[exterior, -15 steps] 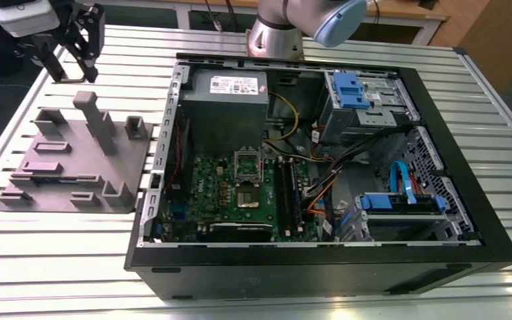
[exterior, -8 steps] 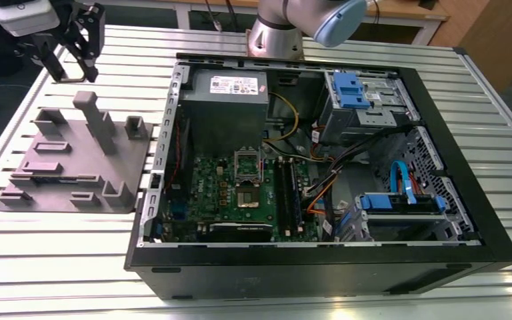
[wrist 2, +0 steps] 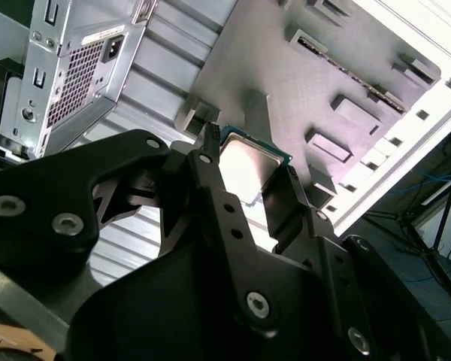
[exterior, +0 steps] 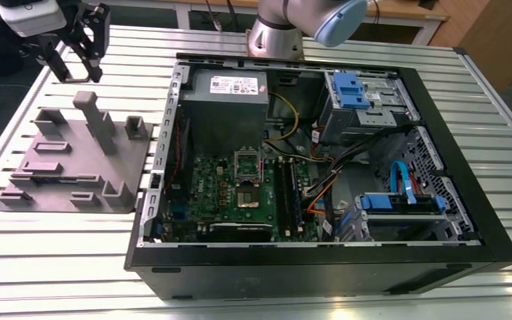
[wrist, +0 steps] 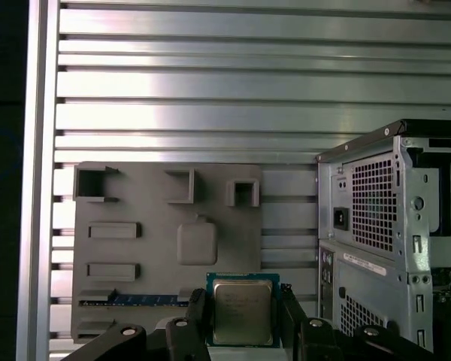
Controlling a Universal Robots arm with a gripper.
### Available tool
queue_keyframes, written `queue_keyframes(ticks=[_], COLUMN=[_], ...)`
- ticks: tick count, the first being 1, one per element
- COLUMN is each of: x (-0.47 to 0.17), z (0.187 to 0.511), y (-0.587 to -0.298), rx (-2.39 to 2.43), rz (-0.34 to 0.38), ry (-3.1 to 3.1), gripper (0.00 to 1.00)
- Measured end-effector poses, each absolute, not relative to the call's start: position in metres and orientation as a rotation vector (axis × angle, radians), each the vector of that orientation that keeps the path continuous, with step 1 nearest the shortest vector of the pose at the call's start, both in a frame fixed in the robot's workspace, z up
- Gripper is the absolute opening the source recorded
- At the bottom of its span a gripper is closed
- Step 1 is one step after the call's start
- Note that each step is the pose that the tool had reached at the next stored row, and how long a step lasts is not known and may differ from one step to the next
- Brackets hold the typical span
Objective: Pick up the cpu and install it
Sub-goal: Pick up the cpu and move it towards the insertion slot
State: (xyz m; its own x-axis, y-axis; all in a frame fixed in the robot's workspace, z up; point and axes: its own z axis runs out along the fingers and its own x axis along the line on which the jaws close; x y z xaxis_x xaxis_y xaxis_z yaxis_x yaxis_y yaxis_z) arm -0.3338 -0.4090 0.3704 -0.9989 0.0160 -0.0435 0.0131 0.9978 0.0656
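Gripper: The black gripper (exterior: pixel 77 69) hangs above the far end of the grey plastic tray (exterior: pixel 69 160), at the exterior view's left. In both wrist views its two fingers (wrist: pixel 198 301) are closed partway, pressing on opposite edges of the cpu (wrist: pixel 242 312).
Cpu: The small square chip is held between the fingertips, lifted clear of the tray. Its silver metal top faces the camera in the first wrist view. In the second wrist view the cpu (wrist 2: pixel 248 162) shows a green rim, with the gripper (wrist 2: pixel 248 154) clamped on it.
Tray: The grey plastic tray (wrist: pixel 150 248) lies flat on the slatted metal counter (exterior: pixel 61 267), carrying raised blocks and posts. It sits just beside the computer case (exterior: pixel 327 267).
Computer case: The black tower lies on its side with the panel off, its inside open to view.
Motherboard: The green motherboard (exterior: pixel 229 193) lies in the bottom of the case, with its socket (exterior: pixel 246 195) near the middle, well apart from the gripper.
Arm: The silver robot arm (exterior: pixel 283 27) rises behind the case.
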Motion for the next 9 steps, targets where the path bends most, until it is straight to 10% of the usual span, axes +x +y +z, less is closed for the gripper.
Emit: queue_keyframes(ticks=[9], x=[-0.3249], z=[0.3704], y=[-0.4090], rx=[0.022], rz=[0.101], ry=[3.096], gripper=[0.47])
